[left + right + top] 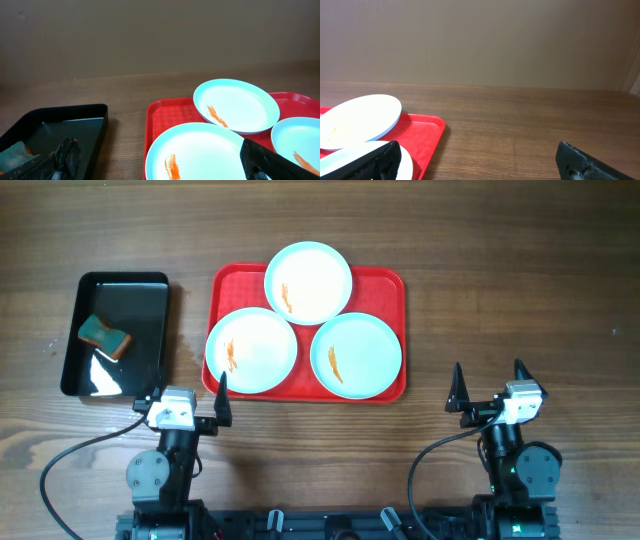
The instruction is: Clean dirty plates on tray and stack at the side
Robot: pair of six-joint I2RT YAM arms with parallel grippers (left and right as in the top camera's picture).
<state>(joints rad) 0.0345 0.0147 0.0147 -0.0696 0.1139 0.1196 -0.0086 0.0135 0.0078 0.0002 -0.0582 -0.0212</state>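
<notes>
- Overhead, the red tray (392,278) lies on the tabletop (520,270) and carries all three plates flat in a triangle: the far plate (308,282), the left plate (251,350) and the right plate (357,355).
- Each plate has an orange smear, and none is stacked on another. The left plate lies close to the tray's near-left rim.
- To the left, apart from the red tray, is a glossy black tray (150,288). It holds one sponge (104,336), teal on top and orange-brown below, in its near-left part.
- My left hand (188,392) is released and empty, spread across the gap between the two trays on the near side.
- My right hand (489,380) is also released and empty, over bare tabletop near the red tray's right corner.
- Only the overhead view shows the whole sponge. The left wrist view catches just a corner of it beside a finger, but shows the plates' raised rims from low down.
- The right wrist view catches only the red tray's right corner and two plate edges.
</notes>
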